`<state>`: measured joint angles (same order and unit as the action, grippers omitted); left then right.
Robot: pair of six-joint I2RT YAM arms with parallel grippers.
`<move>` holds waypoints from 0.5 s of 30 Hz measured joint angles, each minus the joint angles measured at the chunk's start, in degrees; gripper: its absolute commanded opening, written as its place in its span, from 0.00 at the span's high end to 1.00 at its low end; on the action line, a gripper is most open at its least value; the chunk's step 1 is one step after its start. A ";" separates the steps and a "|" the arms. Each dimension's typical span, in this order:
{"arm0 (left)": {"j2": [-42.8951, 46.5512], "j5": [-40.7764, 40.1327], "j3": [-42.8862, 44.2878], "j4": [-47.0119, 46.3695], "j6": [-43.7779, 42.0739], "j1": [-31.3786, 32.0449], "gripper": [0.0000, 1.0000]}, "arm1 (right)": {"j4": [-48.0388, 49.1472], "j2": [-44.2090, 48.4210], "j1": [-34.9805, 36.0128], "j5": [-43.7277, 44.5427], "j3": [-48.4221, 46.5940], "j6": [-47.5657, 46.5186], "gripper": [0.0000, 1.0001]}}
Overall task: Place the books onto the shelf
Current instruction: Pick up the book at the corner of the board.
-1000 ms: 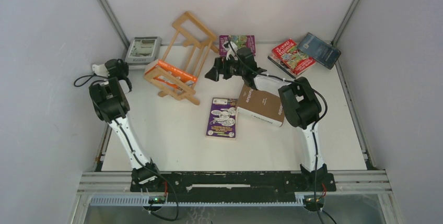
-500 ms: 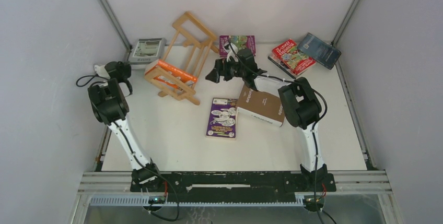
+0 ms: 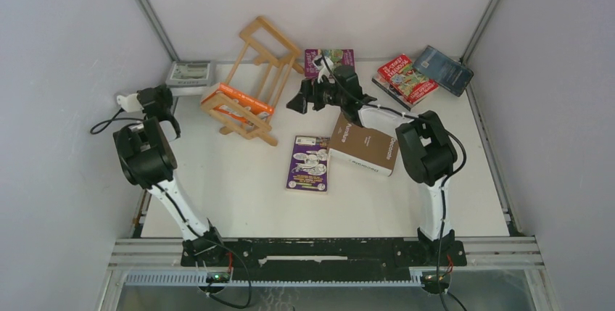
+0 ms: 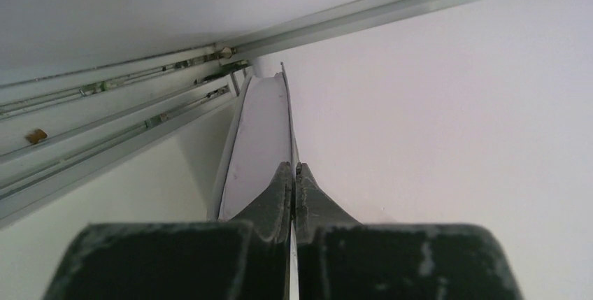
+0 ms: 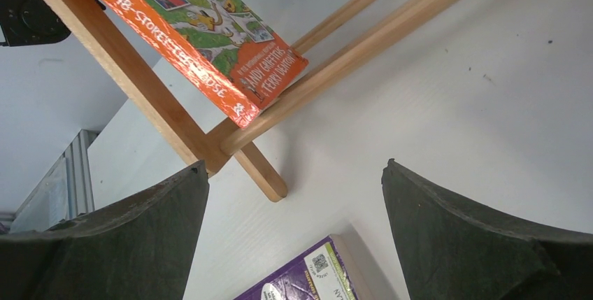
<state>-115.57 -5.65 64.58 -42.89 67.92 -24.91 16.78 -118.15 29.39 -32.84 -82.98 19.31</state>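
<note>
Left claw pressed together, pinching thin edge of grey-white book at far left corner of table. Right claw spread wide, empty, above table just beside shelf. Shelf tilted, orange book resting in it. Purple book, brown book flat mid-table. Red book, dark blue book far right.
</note>
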 measured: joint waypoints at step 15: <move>6.64 -6.16 -2.97 0.83 -2.45 1.92 1.00 | 0.07 1.14 -0.55 -0.33 0.17 -0.31 0.01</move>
<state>-108.92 -11.81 61.60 -42.06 65.47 -22.98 16.84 -117.01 28.84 -33.17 -82.81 19.00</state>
